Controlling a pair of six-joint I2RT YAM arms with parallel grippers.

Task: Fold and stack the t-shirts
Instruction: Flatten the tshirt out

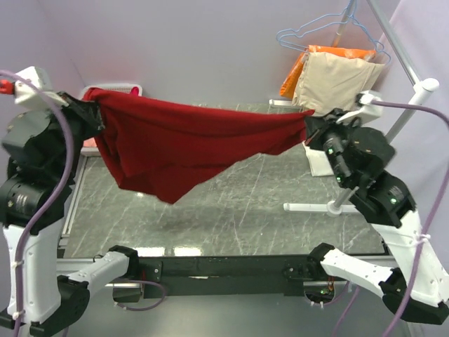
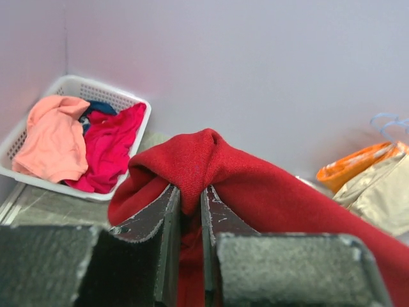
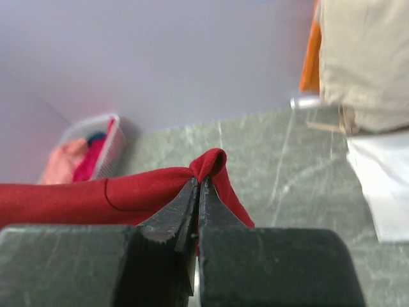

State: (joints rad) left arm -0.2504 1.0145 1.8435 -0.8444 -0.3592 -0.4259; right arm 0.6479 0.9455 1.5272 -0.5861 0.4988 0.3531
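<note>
The red shirt (image 1: 189,140) is held stretched in the air above the counter (image 1: 245,203), across the middle of the top view from upper left to right. Its lower part sags in a loose point toward the counter, but no contact with the surface is seen.

At the left end, a bunched fold of the shirt (image 2: 255,185) is clamped by the left gripper (image 1: 95,112). In the left wrist view the gripper (image 2: 190,204) is seen with its jaws narrowly apart, the cloth filling the slit between the fingers (image 2: 167,217) and humped over their tips.

At the right end, a corner of the shirt (image 3: 211,163) is pinched by the right gripper (image 1: 309,130). In the right wrist view the gripper (image 3: 198,192) is closed tight on that corner, with only a small loop of cloth left above the fingertips (image 3: 179,214).

A white basket (image 2: 137,105) is seen at the left of the left wrist view, against the back wall. A pink shirt (image 2: 54,144) and a magenta shirt (image 2: 108,150) are heaped in it, with a bit of a blue shirt (image 2: 96,107) between them at the back.

At the upper right of the top view, a beige garment (image 1: 337,81) and an orange garment (image 1: 298,70) are hung from a wire hanger (image 1: 309,31).
</note>
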